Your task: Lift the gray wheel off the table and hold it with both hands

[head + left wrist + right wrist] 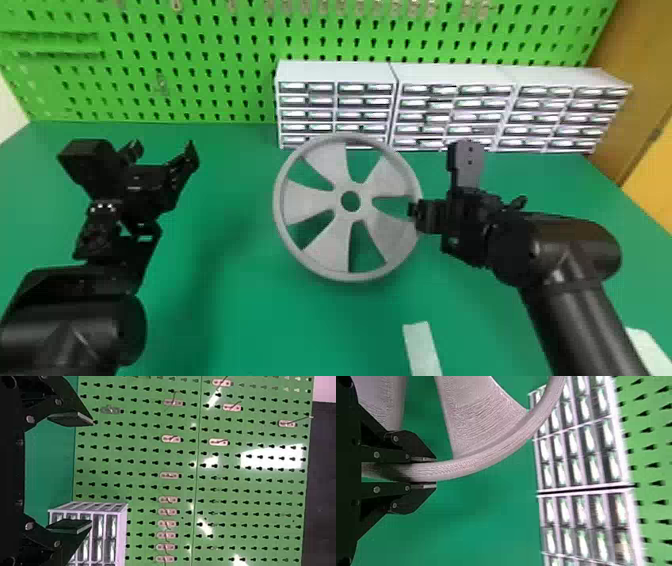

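Head view: the gray wheel [305, 202], a matte disc with a rounded rim, 5 broad flaring spokes and 1 round hole at its hub, is held face-on over the smooth green tabletop [260, 325]. Its upper rim overlaps the bottom rows of drawers behind it. The right gripper [413, 212] is clamped on the side of the rim toward the robot's right.

In the right wrist view, that gripper [431, 473] has its 2 flat black fingers pressed on opposite faces of the curved rim, and the spoke surfaces show fine, wavy ridges like grain.

Well apart from the wheel, the left gripper [161, 151] is at the robot's left above the tabletop. In its own wrist view, the 2 angular black fingers stand wide apart, each ending in a flat, blunt pad [71, 525].

Behind the tabletop, 3 boxy white drawer cabinets [340, 71] with glossy fronts stand side by side against a bright green pegboard [240, 45], punched with rows of keyhole-shaped slots. A flat white strip [422, 347] lies on the tabletop nearer the robot.
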